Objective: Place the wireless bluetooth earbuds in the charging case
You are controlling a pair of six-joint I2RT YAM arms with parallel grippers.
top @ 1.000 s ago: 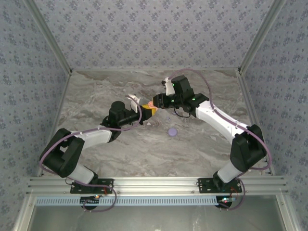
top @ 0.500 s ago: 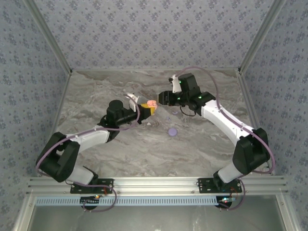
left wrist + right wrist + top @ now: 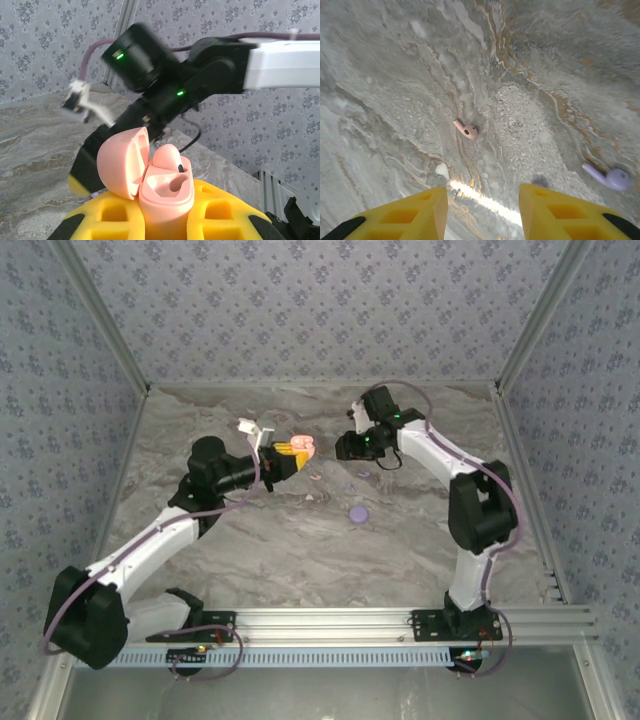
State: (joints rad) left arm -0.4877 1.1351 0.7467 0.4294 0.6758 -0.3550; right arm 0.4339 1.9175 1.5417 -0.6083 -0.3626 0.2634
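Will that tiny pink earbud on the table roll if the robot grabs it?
The pink earbud has a rounded head, so it may wobble; its stem should stop rolling. Smooth and tiny against the right gripper, it might slip.

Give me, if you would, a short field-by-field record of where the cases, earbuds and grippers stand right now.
left gripper: shut on the pink case
pink case: lid open; one seated earbud seems to fill a slot, the other slot looks empty
right gripper: open, holding nothing, over the table
pink earbud: loose on the table, below the right gripper
purple earbud: loose on the table, apart from the pink earbud
purple case: on the table, clear of both grippers
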